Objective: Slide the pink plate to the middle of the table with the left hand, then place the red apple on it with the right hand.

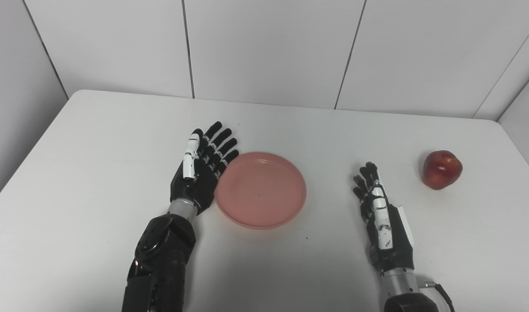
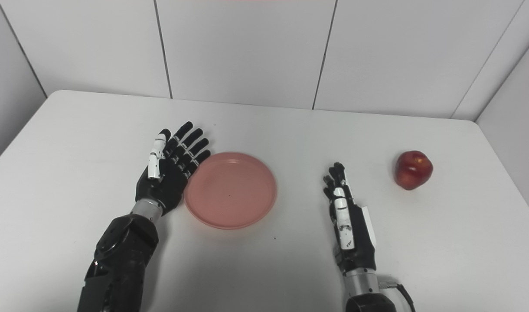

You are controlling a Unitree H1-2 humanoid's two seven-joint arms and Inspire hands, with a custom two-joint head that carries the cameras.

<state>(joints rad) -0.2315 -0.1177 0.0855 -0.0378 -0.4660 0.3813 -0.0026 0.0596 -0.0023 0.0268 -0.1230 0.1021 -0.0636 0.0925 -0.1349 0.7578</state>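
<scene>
A pink plate (image 1: 261, 189) lies flat near the middle of the white table (image 1: 95, 143). My left hand (image 1: 202, 168) is open, palm turned toward the plate, its edge against the plate's left rim. A red apple (image 1: 441, 169) sits at the right side of the table. My right hand (image 1: 379, 212) is open and empty, on edge on the table between the plate and the apple, apart from both. In the right eye view the plate (image 2: 230, 189), the apple (image 2: 413, 170), the left hand (image 2: 171, 164) and the right hand (image 2: 349, 219) show the same.
The table's far edge meets a white panelled wall (image 1: 264, 47). The right table edge runs to the right of the apple.
</scene>
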